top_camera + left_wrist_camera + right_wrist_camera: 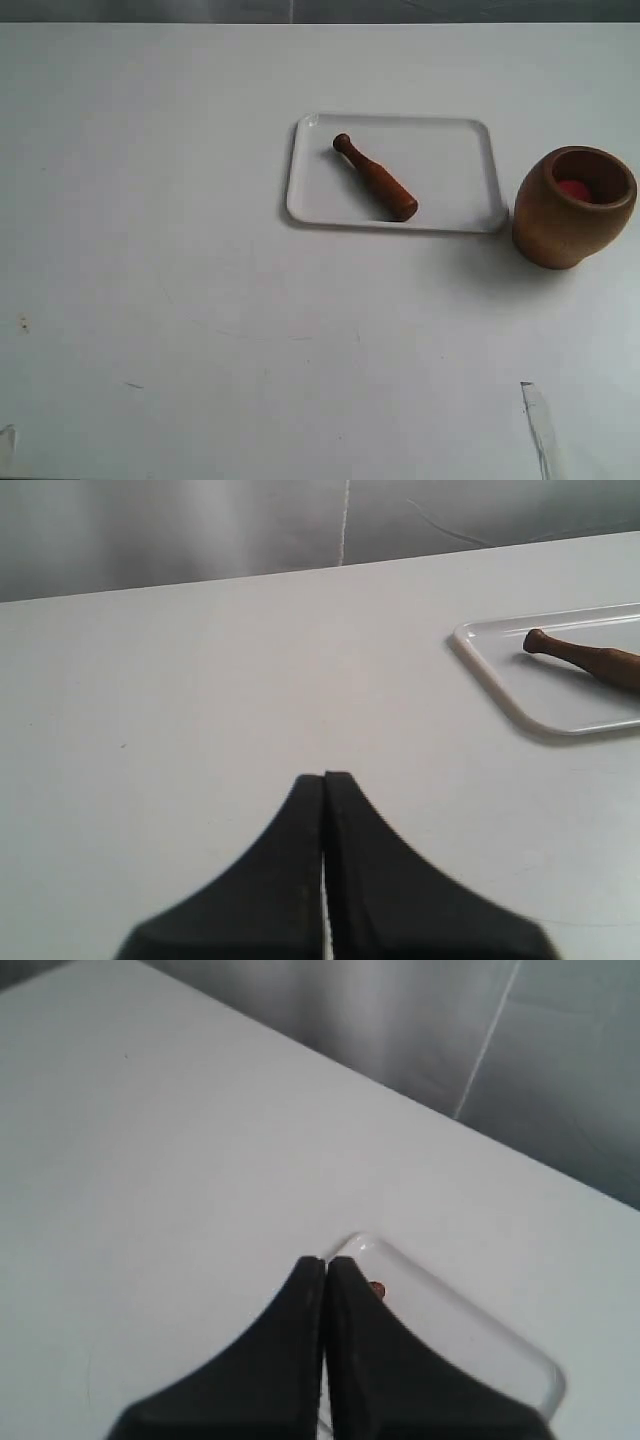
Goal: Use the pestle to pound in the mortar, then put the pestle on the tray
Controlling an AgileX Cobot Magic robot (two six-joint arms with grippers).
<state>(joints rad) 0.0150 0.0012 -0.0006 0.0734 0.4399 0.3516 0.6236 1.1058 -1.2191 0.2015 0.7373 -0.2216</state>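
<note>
Pestle: the pestle (pixel 375 178) lies flat on the tray (pixel 450 160), slantwise, with its knob toward the bench's far edge and its thick end toward the near edge.
Tray: it sits toward the far edge of the bench (pixel 200 300), right of the middle.
Mortar: the mortar (pixel 572 215) stands upright just beside the tray's right end, close to the bench's right edge. Something red (pixel 572 188) shows inside it.
Left gripper: the left gripper (pixel 324 778) has its fingers pressed together and holds nothing. It is over bare bench, well apart from the tray.
Right gripper: the right gripper (pixel 325 1260) is likewise pressed together and empty, and faces a corner of the tray.
Step in hand: the pictures do not show whether the pounding is done. If it is not, the pestle must be picked up first.
Doing it well: spread the jaws before coming down. Close squarely across the slim handle, clear of the tray's rim. Lift, turn the thick end downward, and centre it over the mortar's mouth. Pound straight down so the mortar does not tip or slide.
Writing: no brand, label or lettering is readable anywhere.
</note>
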